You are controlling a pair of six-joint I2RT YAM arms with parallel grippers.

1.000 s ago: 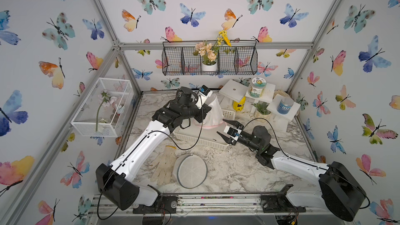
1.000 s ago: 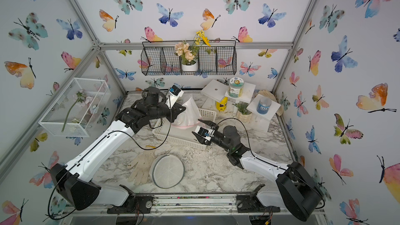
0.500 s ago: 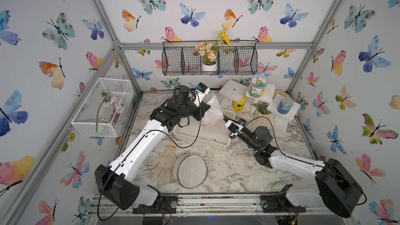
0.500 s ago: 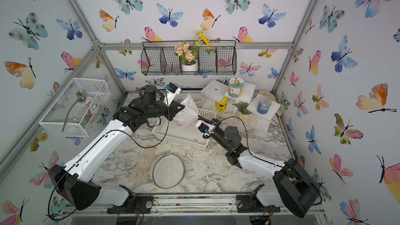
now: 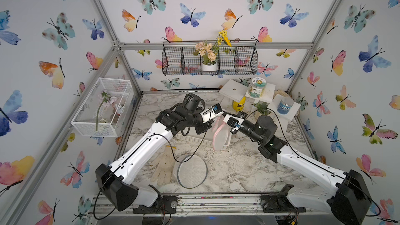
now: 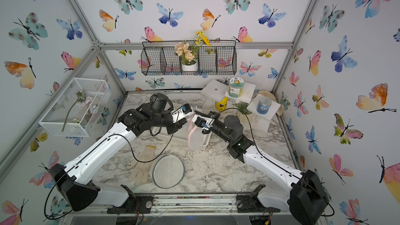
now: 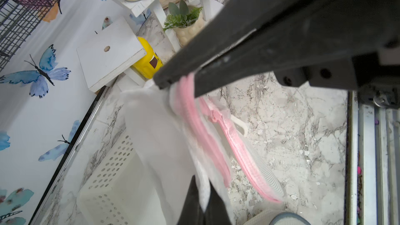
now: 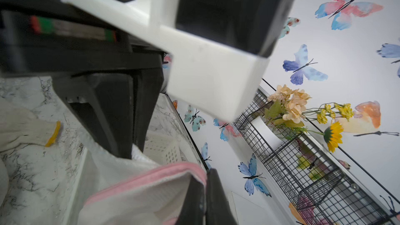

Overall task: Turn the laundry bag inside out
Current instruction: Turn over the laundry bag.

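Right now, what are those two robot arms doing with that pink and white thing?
They are holding a mesh laundry bag up between them, over one end of the white basket. The left gripper pinches the white mesh and the right gripper pinches the pink zipper edge, both shut tight. The bag hangs down limp.

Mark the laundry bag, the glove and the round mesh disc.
laundry bag (image 5: 220, 136): in a top view, on its hanging white mesh body.
glove (image 5: 162, 166): in a top view, on the palm.
round mesh disc (image 5: 192, 170): in a top view, on the centre of the mesh.
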